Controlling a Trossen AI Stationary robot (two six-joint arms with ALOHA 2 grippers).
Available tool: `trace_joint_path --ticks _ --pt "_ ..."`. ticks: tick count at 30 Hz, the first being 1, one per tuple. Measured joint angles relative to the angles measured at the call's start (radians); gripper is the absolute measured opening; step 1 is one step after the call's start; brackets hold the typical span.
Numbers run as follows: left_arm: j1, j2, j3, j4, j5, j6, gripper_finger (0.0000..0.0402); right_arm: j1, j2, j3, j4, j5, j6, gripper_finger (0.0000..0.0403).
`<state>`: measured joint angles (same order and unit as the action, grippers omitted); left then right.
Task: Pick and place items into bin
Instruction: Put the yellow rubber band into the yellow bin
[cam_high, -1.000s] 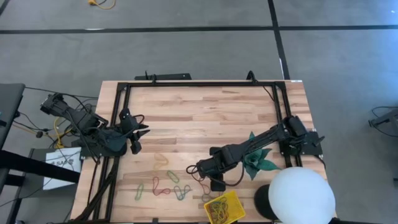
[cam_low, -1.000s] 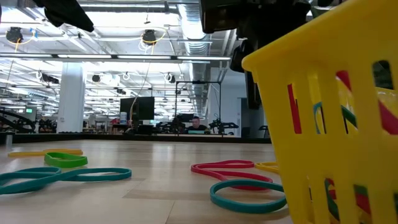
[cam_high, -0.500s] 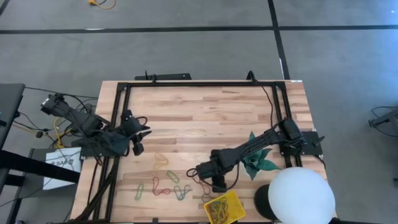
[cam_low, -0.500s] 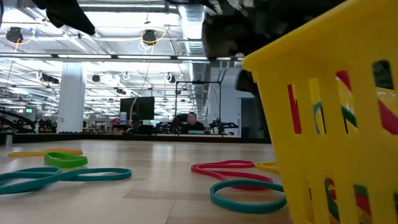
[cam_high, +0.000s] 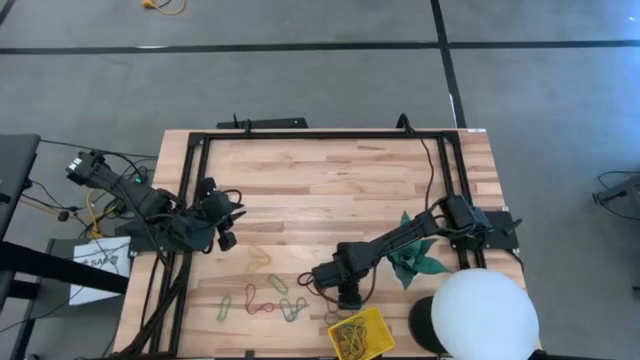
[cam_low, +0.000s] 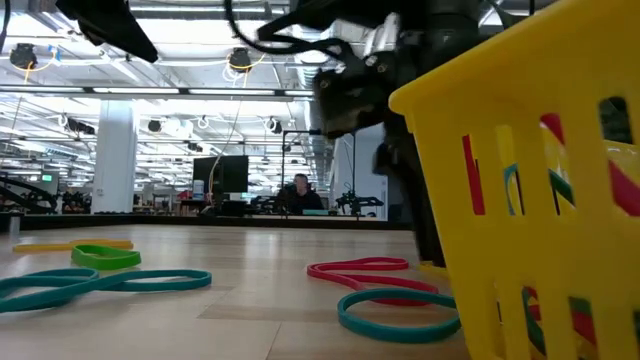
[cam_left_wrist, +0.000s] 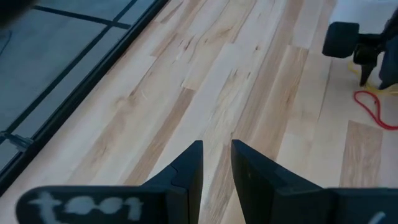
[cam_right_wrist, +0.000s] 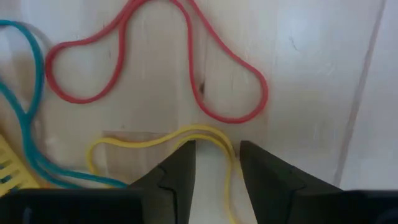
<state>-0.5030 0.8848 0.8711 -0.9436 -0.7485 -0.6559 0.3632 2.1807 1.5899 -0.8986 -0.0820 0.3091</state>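
Coloured bands lie flat on the wooden table near its near edge: red (cam_right_wrist: 155, 62), teal (cam_right_wrist: 25, 124) and a yellow band (cam_right_wrist: 155, 140) in the right wrist view, with others (cam_high: 262, 298) to the left in the high view. The yellow bin (cam_high: 360, 335) stands at the near edge and holds several bands. My right gripper (cam_right_wrist: 214, 165) is open and points down just beyond the bin's far edge. Its fingers stand on either side of the yellow band's bend (cam_right_wrist: 214, 134). My left gripper (cam_left_wrist: 216, 165) hovers over bare wood at the table's left, open by a narrow gap. My right gripper comes from above with open fingers astride the yellow band's bend (cam_right_wrist: 225, 149), which lies flat on the table. Whether the fingertips (cam_right_wrist: 186, 152) touch the band, I cannot tell.
A teal paper star (cam_high: 415, 258) and a big white sphere (cam_high: 485, 315) sit right of the bin. A black frame (cam_high: 320, 135) runs round the table's edges. A red band (cam_low: 360, 272) and a teal band (cam_low: 395, 315) lie close to the bin. Bare wood fills the table's far half.
My right gripper has moved down, close to the bands beside the bin. My left gripper has drifted slightly toward the near edge and the right. The bands and the bin have stayed in place.
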Motion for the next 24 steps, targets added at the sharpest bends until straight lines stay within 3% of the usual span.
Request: trace_joint_path --ticks 11,20,24 --pt "0.000 -0.001 0.000 0.001 0.006 -0.001 0.0073 -0.010 0.003 -0.004 0.004 -0.002 -0.055 0.0110" --pt "0.000 -0.001 0.000 0.001 0.005 -0.001 0.0073 -0.005 0.001 -0.005 0.004 -0.009 -0.084 0.0009" --pt "0.000 -0.001 0.000 0.001 0.005 -0.002 0.0073 -0.005 -0.001 0.004 -0.016 -0.010 -0.077 0.0011"
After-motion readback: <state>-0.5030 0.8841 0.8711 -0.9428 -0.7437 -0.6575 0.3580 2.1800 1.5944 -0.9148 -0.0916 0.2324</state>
